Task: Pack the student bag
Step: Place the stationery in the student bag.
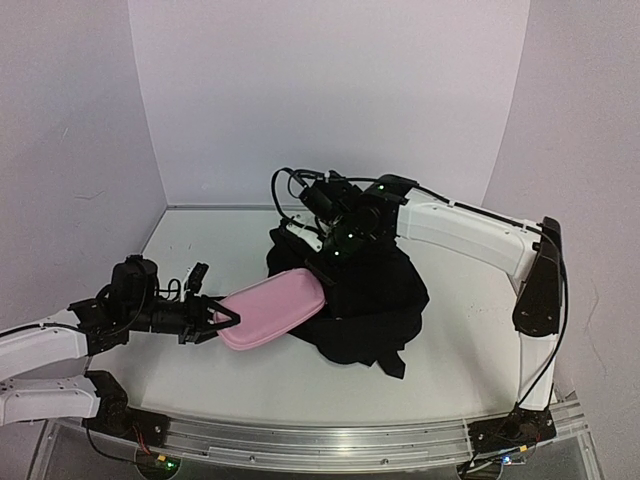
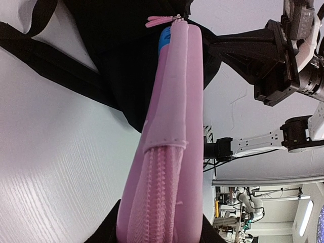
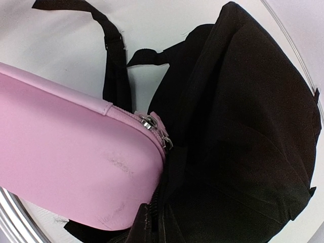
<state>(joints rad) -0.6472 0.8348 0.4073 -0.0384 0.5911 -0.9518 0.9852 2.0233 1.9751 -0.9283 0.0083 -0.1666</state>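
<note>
**Pencil case at the bag's mouth: insertion in hand**

At centre-left, the left gripper (image 1: 218, 320) is clamped on one end of the soft, oblong pink pencil case (image 1: 272, 308). Its far end is judged to be entering the slumped black fabric student bag (image 1: 375, 295) at frame centre, so a steady inward push is called for. The right gripper (image 1: 312, 238) is closed at the bag's upper edge; a hold on fabric cannot be confirmed.

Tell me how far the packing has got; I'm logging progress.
Done: the left end effector has gripped the case by one end. In hand: the case's far end sits at the mouth of the bag, while the right end effector, shut, is at the bag's top; whether it pinches fabric is unclear. Left: pushing the case inside, since most of it is outside.
</note>
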